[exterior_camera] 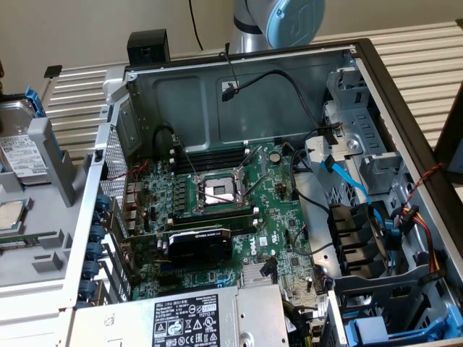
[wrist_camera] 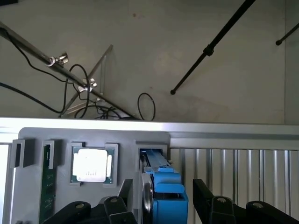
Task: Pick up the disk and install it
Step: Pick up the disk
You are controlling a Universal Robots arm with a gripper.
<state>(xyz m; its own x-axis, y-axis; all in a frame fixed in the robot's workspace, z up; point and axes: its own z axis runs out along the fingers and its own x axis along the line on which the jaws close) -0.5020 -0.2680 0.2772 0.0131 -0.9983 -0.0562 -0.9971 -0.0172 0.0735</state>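
Note:
The disk stands on edge in a slot of a grey holder block, its silver body and bright blue carrier facing the wrist camera. My gripper hangs just above it, open, with one black finger on each side of the disk and a small gap on both sides. In the exterior view the disk sits at the far left, outside the computer case, with its white label and a blue carrier tab showing.
A square silver processor chip and a green memory stick sit in neighbouring holder slots. The open computer case holds the motherboard, a grey power supply, loose cables and a blue-lined drive bay.

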